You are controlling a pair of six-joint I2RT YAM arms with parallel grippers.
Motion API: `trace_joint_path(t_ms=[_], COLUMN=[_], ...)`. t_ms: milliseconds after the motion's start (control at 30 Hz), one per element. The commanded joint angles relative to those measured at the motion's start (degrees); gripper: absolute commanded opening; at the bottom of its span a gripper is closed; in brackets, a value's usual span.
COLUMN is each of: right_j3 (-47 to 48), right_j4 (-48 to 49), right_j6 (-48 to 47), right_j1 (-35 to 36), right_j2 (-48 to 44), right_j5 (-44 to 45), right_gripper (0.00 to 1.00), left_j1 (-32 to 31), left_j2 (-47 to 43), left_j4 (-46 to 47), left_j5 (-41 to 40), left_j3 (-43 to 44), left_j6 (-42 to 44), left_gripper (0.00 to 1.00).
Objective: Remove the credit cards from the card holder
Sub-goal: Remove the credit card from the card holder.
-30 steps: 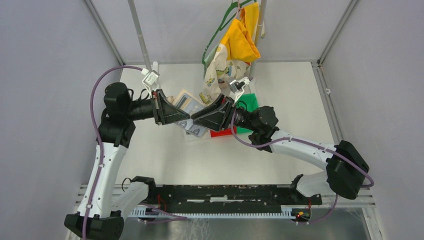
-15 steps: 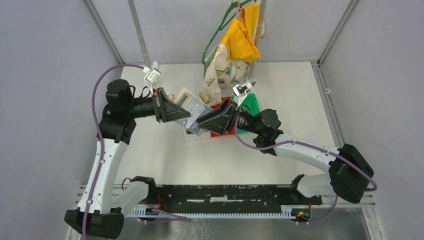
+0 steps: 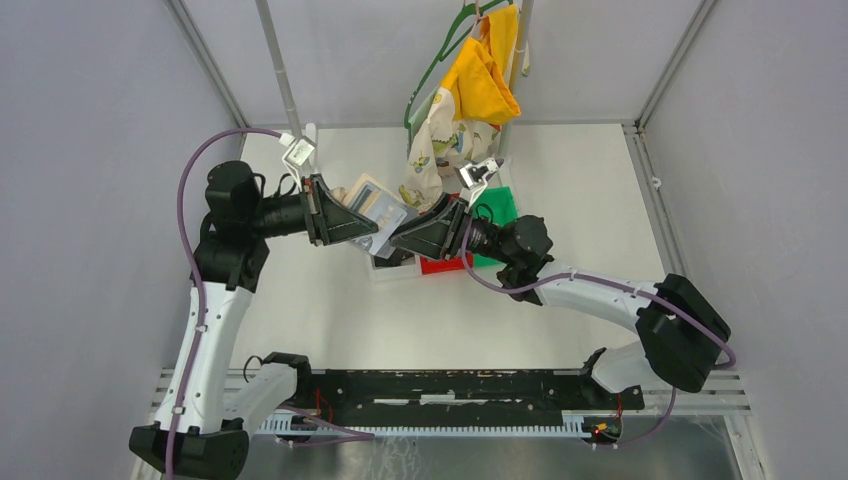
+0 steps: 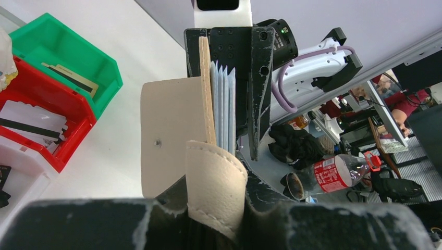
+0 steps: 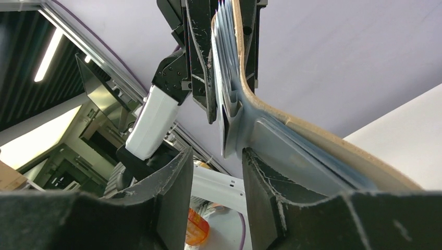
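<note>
The tan card holder [image 3: 372,203] hangs in the air above the bins, my left gripper [image 3: 368,234] shut on its folded flap [image 4: 216,177]. Its clear plastic sleeves [image 4: 222,107] fan out edge-on beside the tan cover [image 4: 167,130]. My right gripper [image 3: 397,241] faces it from the right and stands open. In the right wrist view the end of one sleeve [image 5: 229,127] sits just above the empty gap of that gripper [image 5: 218,161]. I cannot make out credit cards inside the sleeves. Pale cards [image 4: 28,117] lie in the red bin [image 4: 73,138].
A white bin [image 3: 392,268], the red bin [image 3: 445,266] and a green bin [image 3: 503,205] stand in a row under the grippers. The green bin [image 4: 104,67] holds a tan card [image 4: 70,78]. Yellow and patterned cloths [image 3: 470,90] hang on a hanger behind.
The right gripper sank a little, staying close to the card holder. The left arm held the card holder at the same height.
</note>
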Motion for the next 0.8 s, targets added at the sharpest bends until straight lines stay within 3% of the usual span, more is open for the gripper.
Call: trace_joint_path(t_ms=[0,267,367,467,633,767], right_j3=[3.10,3.95,3.28,1.92,0.83,-0.15], right_j4=[6.95,8.41,8.04,8.30,9.56,10.11], right_j6=[3.28,4.31,4.13,4.06,4.08,3.78], right_j1=[-0.41,-0.41,-0.37,-0.15,0.18,0.43], right_j2=[1.74,1.98,1.94,1.85,1.93,1.63], right_j5=[2.48,2.68,2.56,3.32,3.54,3.66], right_gripper=[0.45,0.35,0.18,0.01,0.00,0.00], left_j1=[-0.60,-0.62,-0.65,-0.60,-0.60,-0.60], left_j2=[-2.08,-0.35,-0.12,-0.03,0.35,0.74], left_j4=[-0.34,-8.82,-8.85,-8.92,-7.11,-6.55], left_j5=[5.97,6.43,6.75,7.18,9.49,10.72], left_j3=[0.83,1.27,2.13,2.86,4.21,4.88], left_j6=[2.16,9.69,9.31,8.46,5.94,5.86], left_gripper=[0.21,0.29,0.30,0.40,0.43,0.39])
